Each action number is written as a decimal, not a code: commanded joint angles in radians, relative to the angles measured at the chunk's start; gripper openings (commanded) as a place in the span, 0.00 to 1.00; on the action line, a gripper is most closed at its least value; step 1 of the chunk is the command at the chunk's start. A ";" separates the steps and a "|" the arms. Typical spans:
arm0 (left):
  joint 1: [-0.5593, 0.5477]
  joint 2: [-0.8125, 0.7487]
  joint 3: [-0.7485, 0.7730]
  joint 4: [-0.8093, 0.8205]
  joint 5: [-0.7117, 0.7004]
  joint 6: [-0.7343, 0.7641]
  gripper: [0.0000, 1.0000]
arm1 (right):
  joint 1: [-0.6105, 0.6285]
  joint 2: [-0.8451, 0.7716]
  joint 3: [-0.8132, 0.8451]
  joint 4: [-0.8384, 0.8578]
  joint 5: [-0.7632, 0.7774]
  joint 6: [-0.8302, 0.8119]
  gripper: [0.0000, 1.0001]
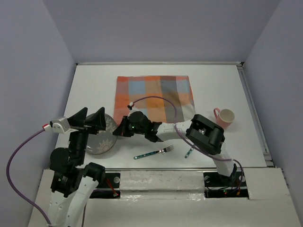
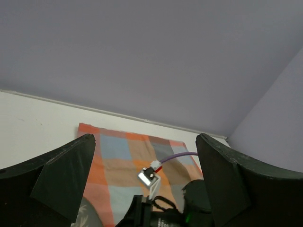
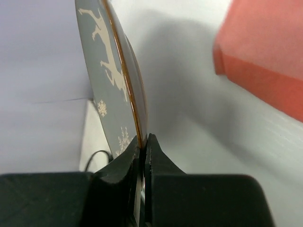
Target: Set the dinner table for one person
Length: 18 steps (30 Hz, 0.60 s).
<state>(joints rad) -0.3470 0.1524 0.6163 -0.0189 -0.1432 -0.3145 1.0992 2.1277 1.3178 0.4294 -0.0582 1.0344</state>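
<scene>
1. As seen from overhead, the dinner table (image 1: pixel 90 90) is the biggest item: one flat matte white rectangle filling the floor between grey-lilac walls, with the arm bases at its near edge.
2. One placemat (image 1: pixel 156 94): woven plaid cloth in orange, grey and blue squares, lying flat at far centre. The right arm's purple cable arcs over its near edge.
3. One plate (image 1: pixel 102 144): round, glossy grey, with cream reindeer and snowflake print and a thin orange rim line. It is held near-left just above the table, and the left arm hides part of it from above.
4. Left gripper (image 2: pixel 144 142): black wedge fingers spread wide, grasping nothing, above the plate and facing the placemat.
5. Right gripper (image 3: pixel 143 142): clamped on the plate's rim at its right edge.
6. One mug (image 1: pixel 225 117): pink outside, pale inside, upright at the right, well apart from the placemat.
7. One fork (image 1: pixel 154 152): metal tines, teal handle, near centre.
8. One more teal-handled utensil (image 1: pixel 189 152): mostly hidden under the right arm, so I can't tell its type.
</scene>
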 commanded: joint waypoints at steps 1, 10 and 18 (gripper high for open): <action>-0.004 -0.019 0.028 0.037 -0.087 0.014 0.99 | -0.102 -0.210 -0.020 0.206 -0.038 -0.016 0.00; -0.018 0.016 0.013 0.036 -0.032 0.018 0.99 | -0.409 -0.387 -0.276 0.270 -0.092 0.044 0.00; -0.020 0.033 0.007 0.040 -0.010 0.015 0.99 | -0.591 -0.394 -0.358 0.293 -0.133 0.072 0.00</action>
<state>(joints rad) -0.3607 0.1658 0.6178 -0.0200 -0.1741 -0.3145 0.5297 1.7798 0.9573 0.5243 -0.1104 1.0546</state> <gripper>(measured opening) 0.989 0.057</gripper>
